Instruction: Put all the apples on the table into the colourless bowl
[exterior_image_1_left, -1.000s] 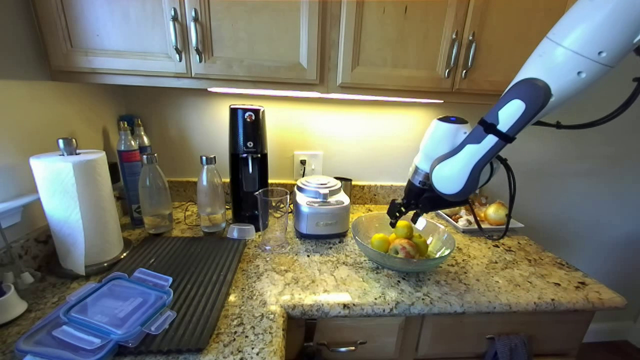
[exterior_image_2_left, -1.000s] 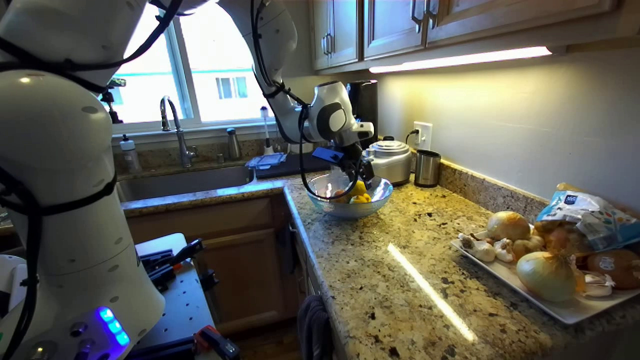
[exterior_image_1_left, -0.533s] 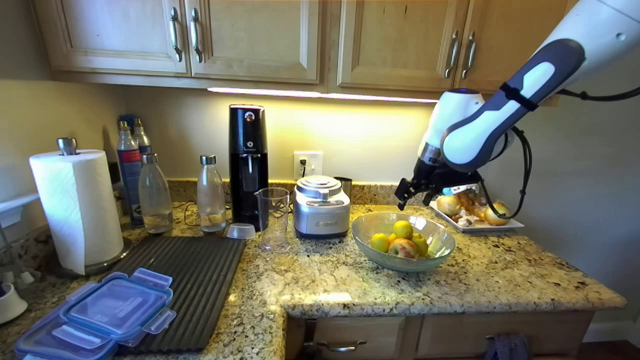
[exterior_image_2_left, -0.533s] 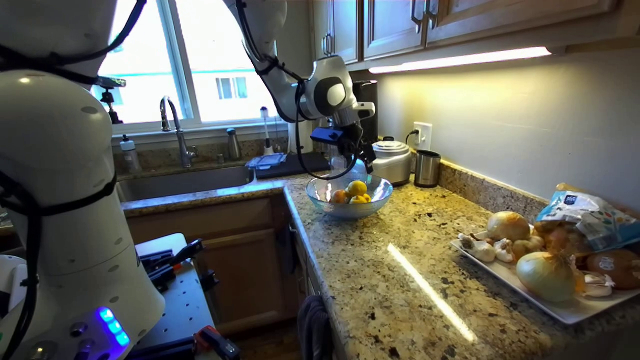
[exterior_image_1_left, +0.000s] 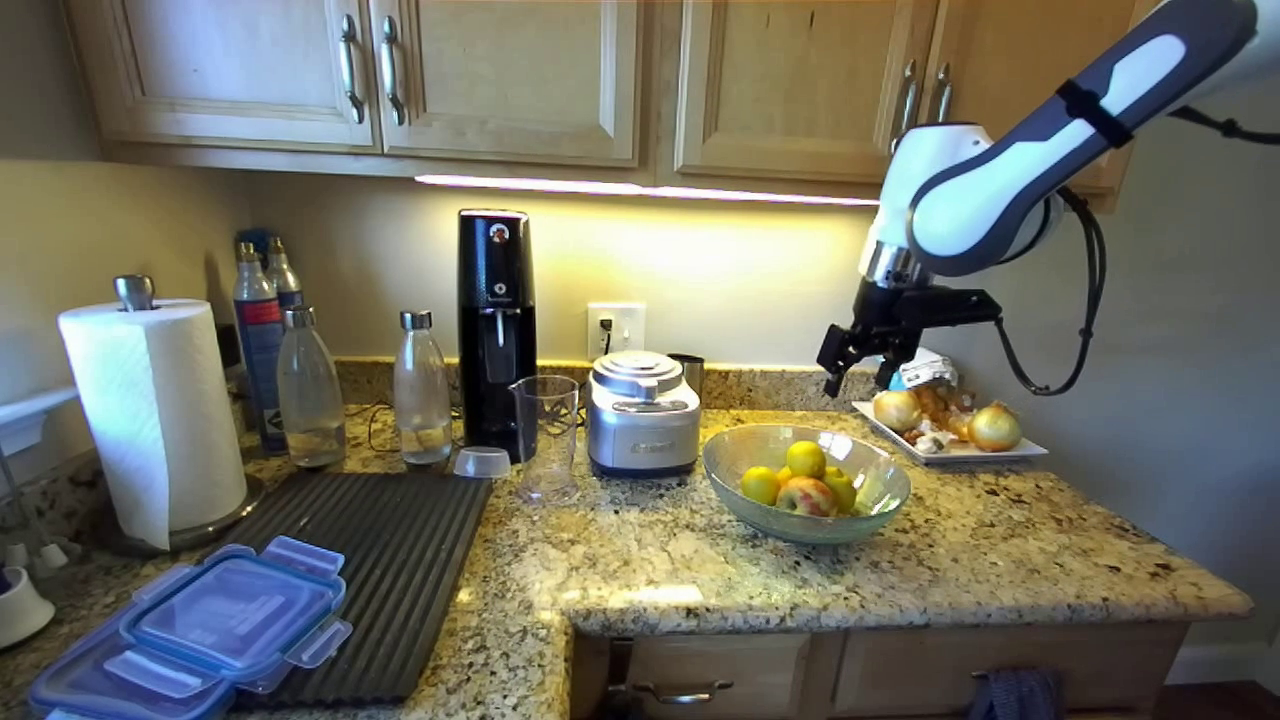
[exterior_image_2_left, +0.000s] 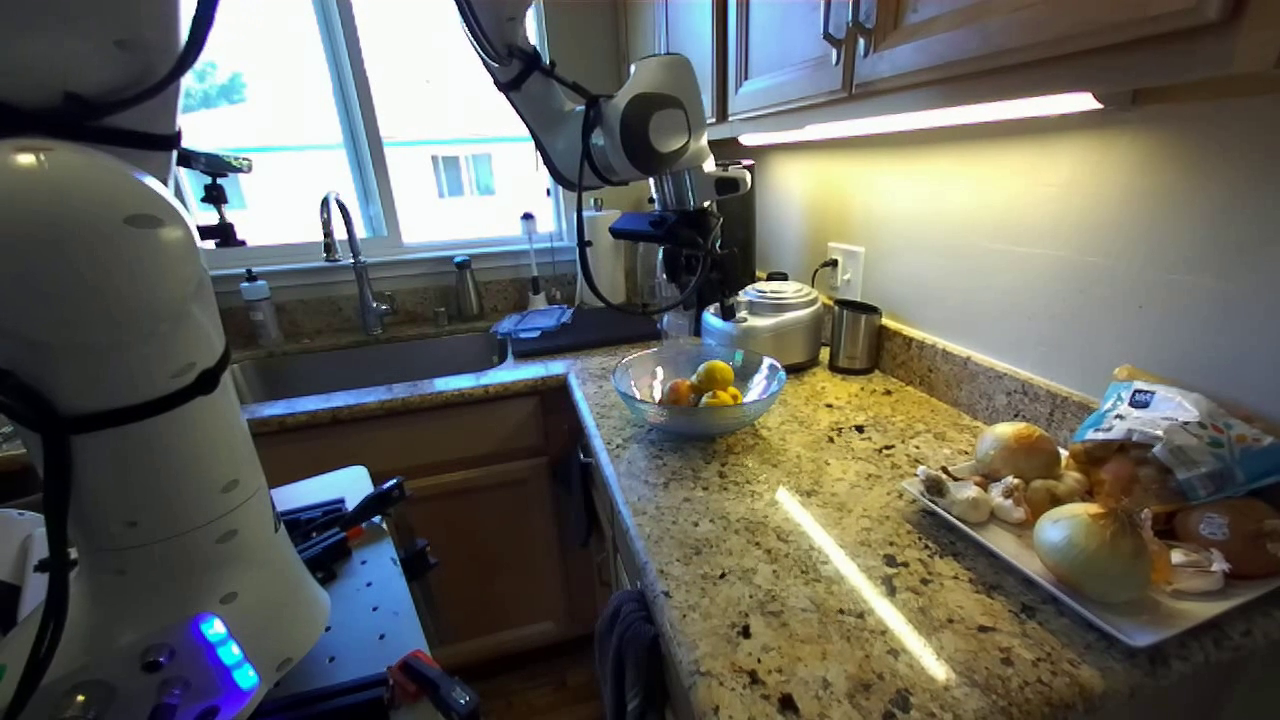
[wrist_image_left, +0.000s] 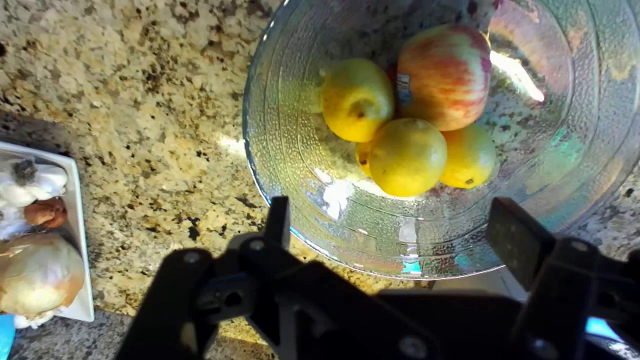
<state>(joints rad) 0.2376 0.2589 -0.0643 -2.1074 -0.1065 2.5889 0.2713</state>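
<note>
I count one bowl (exterior_image_1_left: 815, 530), and in it one red apple (wrist_image_left: 445, 80) and four yellow fruits (wrist_image_left: 407, 157) (the fourth mostly hidden, counted by its sliver). I have one pincer (wrist_image_left: 397, 227) with two fingers (wrist_image_left: 517, 242). Then one plate (exterior_image_2_left: 1005, 552), two pale onions (exterior_image_2_left: 1090, 550), two clear bottles (exterior_image_1_left: 424, 400), two blue lids (exterior_image_1_left: 240, 605), one mat (exterior_image_1_left: 400, 580), one paper roll (exterior_image_1_left: 155, 420), one jug (exterior_image_1_left: 547, 440), one cooker (exterior_image_1_left: 645, 435), one black machine (exterior_image_1_left: 497, 335), one tap (exterior_image_2_left: 372, 310) and one steel cup (exterior_image_2_left: 853, 340). The garlic (exterior_image_2_left: 965, 500) I cannot count.
</note>
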